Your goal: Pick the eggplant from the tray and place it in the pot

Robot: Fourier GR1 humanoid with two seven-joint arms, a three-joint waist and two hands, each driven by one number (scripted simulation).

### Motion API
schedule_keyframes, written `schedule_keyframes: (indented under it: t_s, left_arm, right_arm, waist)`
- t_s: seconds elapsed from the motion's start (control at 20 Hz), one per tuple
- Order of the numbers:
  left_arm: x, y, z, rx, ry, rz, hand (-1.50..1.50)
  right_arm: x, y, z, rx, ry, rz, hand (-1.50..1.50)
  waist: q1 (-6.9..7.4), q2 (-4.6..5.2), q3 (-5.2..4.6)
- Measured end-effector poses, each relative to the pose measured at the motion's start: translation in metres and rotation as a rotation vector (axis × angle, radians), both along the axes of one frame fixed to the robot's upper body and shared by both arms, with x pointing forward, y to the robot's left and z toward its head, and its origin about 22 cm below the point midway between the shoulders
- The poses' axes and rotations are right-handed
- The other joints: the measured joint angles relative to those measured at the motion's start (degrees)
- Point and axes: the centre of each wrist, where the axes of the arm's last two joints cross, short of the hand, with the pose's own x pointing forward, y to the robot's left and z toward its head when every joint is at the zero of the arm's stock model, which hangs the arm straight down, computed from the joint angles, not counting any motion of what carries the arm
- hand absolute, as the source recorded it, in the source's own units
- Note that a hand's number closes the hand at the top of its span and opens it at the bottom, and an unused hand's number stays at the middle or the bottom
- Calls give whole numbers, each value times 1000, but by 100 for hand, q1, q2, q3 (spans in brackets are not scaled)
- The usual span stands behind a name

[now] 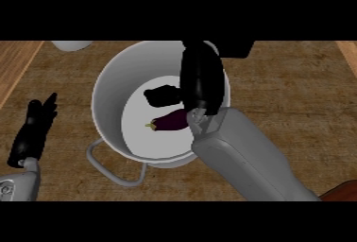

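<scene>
Eggplant [169, 121] lying inside pot [111, 85], seemingly delivered; right hand [200, 78] above, fingers straight, holding nothing; left hand [35, 124] resting open.

eggplant [169, 121] in pot [111, 85], on bottom; right hand [202, 75] above pot; left hand [35, 127] left of pot.

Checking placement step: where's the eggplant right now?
Head view: the eggplant lies on the floor of the white pot, centre frame, just left of the right hand's wrist, below a black shape I can't identify.
</scene>
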Motion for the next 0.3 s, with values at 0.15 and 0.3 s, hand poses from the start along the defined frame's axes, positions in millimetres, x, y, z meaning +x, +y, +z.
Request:
schedule_keyframes:
  t_s: [0.15,0.3]
  left_arm:
    - [1,2,2,-3,4,8,0]
    - [-4,5,1,-6,11,24,0]
  right_arm:
    - [0,-4,2,111,-71,-59,-150]
    - [-1,-17,0,185,-129,-122,-150]
  waist:
    - [-61,-22,2]
    - [-146,-45,3]
